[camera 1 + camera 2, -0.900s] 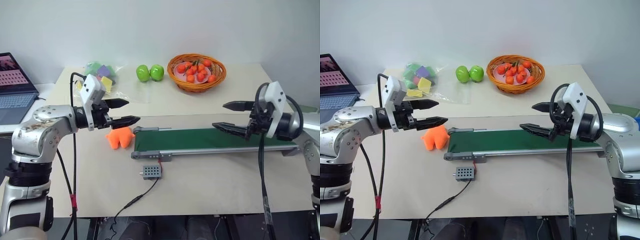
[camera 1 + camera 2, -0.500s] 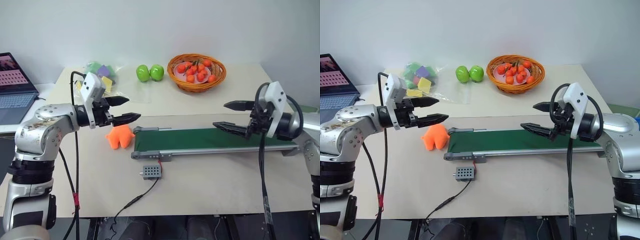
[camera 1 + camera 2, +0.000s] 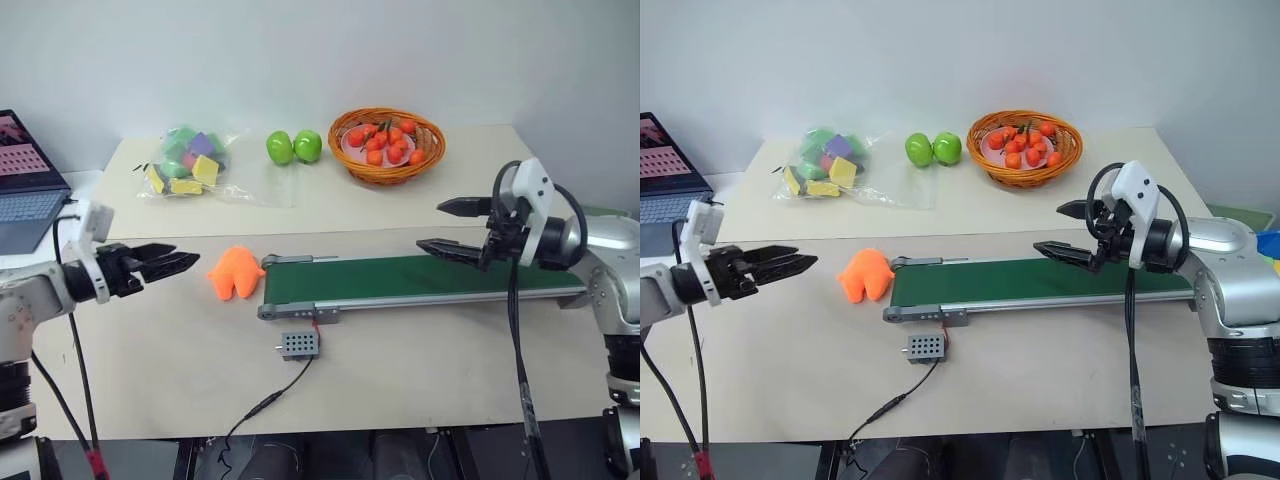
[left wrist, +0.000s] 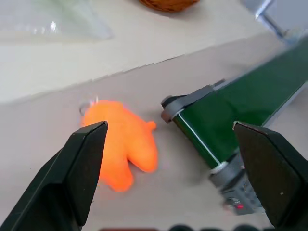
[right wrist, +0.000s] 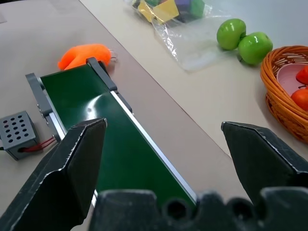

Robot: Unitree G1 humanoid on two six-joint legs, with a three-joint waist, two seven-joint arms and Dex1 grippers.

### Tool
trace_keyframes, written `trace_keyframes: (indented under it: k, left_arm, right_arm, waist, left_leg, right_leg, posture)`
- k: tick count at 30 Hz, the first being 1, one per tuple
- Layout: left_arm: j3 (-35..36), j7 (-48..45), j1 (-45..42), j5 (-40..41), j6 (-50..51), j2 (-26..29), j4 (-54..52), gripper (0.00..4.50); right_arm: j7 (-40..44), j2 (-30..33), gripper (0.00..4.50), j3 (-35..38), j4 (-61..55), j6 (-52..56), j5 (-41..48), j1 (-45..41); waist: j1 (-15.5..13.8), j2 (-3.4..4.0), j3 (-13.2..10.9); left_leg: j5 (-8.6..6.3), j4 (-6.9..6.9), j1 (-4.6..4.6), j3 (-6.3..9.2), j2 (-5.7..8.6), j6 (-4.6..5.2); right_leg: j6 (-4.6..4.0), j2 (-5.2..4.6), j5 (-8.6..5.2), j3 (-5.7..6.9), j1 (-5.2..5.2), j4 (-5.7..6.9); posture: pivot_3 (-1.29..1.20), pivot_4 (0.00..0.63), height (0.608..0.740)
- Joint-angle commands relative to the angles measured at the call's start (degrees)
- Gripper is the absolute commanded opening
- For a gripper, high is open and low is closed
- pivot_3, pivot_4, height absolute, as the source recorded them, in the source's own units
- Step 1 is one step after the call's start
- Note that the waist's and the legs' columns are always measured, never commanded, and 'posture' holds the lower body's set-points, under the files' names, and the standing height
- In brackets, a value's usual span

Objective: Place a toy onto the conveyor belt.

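Orange and soft, the small fish-like toy [image 3: 237, 272] lies flat on the beige tabletop [image 3: 420, 350], just beside the left end roller of the long dark green conveyor belt in its grey metal frame [image 3: 420, 280]. The toy is not on the belt; from the left wrist view a narrow strip of table separates them. The belt surface carries nothing.

The left gripper [image 3: 165, 262] hovers above the table to the left of the toy, apart from it, its two black fingers pointing toward the toy. Its jaws stand wide apart and hold nothing. The right gripper [image 3: 448, 228] hangs over the right half of the belt, fingers pointing left along it. Its jaws are also spread and empty.

A small grey perforated box [image 3: 299, 344] sits in front of the belt's left end, joined to it by a red wire. At the back of the table stand a woven orange basket of small orange fruits [image 3: 387, 144], two green apples [image 3: 293, 147] and a clear plastic bag of coloured blocks [image 3: 185, 166]. A laptop [image 3: 25, 190] sits beyond the table's left edge.
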State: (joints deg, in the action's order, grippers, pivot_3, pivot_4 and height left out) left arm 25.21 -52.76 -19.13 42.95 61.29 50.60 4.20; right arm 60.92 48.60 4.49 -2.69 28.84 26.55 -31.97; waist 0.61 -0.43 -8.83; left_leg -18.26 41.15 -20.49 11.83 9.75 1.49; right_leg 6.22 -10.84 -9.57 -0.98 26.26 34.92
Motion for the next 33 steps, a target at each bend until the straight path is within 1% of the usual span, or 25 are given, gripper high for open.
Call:
trace_keyframes:
  k: [1,3,5,6,10,15,19,26,33]
  left_arm:
    - [10.27,7.6,-3.16,6.89,11.74,-4.58,9.7,4.45]
    - [14.68,11.82,-4.19,8.34,15.96,-7.37,15.7,4.45]
    - [18.04,15.62,-4.5,8.67,16.84,-9.7,19.39,4.45]
    - [19.12,16.01,-4.02,9.03,16.9,-10.41,20.64,4.45]
    - [20.62,18.11,-2.14,7.88,16.07,-11.93,26.03,4.45]
    - [22.0,19.93,-3.39,8.34,16.18,-12.88,31.79,4.45]
    - [21.03,19.07,-5.76,8.25,15.79,-13.92,37.06,4.45]
    - [17.28,17.07,-11.03,5.29,10.07,-15.22,45.69,4.45]
    - [11.14,14.9,-16.23,-0.07,4.98,-16.17,52.8,4.45]
  right_arm:
    - [2.4,-1.23,4.5,-1.31,-0.81,-1.23,0.78,-4.21]
    - [3.82,-2.01,4.5,-2.6,-0.22,-1.2,0.58,-6.62]
    - [4.91,-2.32,4.5,-3.28,0.68,-1.45,0.02,-8.26]
    - [5.22,-2.38,4.5,-3.39,1.13,-1.51,-0.19,-8.82]
    - [5.88,-2.34,4.5,-3.45,1.86,-1.42,-0.7,-9.89]
    - [6.08,-1.72,4.5,-2.98,1.52,-1.24,-1.03,-9.54]
    - [5.99,-1.04,4.5,-2.66,0.72,-0.5,-1.04,-9.51]
    - [5.52,0.38,4.5,-2.1,-0.9,0.62,-0.67,-8.9]
    - [4.47,2.03,4.5,-0.69,-3.39,2.12,0.07,-7.51]
  waist:
    - [-0.05,0.0,0.0]
    - [0.07,0.0,0.0]
    - [0.22,-0.01,0.01]
    - [0.26,-0.02,0.01]
    - [0.28,-0.12,0.01]
    - [0.16,-0.12,0.01]
    - [0.14,-0.12,0.01]
    - [0.18,-0.12,0.01]
    - [0.09,-0.12,0.02]
  left_leg:
    - [0.01,-0.08,0.1,-0.04,-0.03,-0.02]
    - [-0.03,-0.1,0.16,-0.1,-0.22,-0.13]
    - [-0.06,-0.09,0.18,-0.12,-0.35,-0.2]
    - [-0.08,-0.1,0.21,-0.15,-0.4,-0.24]
    - [-0.13,-0.1,0.2,-0.2,-0.47,-0.29]
    - [-0.13,-0.1,0.24,-0.28,-0.48,-0.31]
    - [-0.13,-0.09,0.26,-0.33,-0.49,-0.31]
    - [-0.13,-0.09,0.25,-0.36,-0.49,-0.31]
    - [-0.13,-0.08,0.26,-0.4,-0.5,-0.31]
  right_leg:
    - [-0.03,0.02,0.0,-0.03,-0.04,0.0]
    - [-0.14,0.23,0.07,-0.06,-0.06,-0.03]
    - [-0.19,0.36,0.08,-0.06,-0.04,-0.02]
    - [-0.21,0.39,0.09,-0.05,-0.03,-0.03]
    - [-0.31,0.43,0.1,0.02,0.02,-0.04]
    - [-0.37,0.43,0.12,0.01,0.04,0.02]
    - [-0.39,0.43,0.13,0.0,0.03,0.03]
    - [-0.39,0.43,0.13,0.0,0.04,0.02]
    - [-0.4,0.43,0.14,-0.01,0.04,0.02]
  posture:
    - [0.0,0.15,0.74]
    - [0.0,0.15,0.74]
    - [0.0,0.15,0.74]
    - [0.0,0.15,0.74]
    - [0.0,0.15,0.74]
    - [0.0,0.15,0.74]
    - [0.0,0.15,0.74]
    - [0.0,0.15,0.74]
    - [0.0,0.15,0.74]
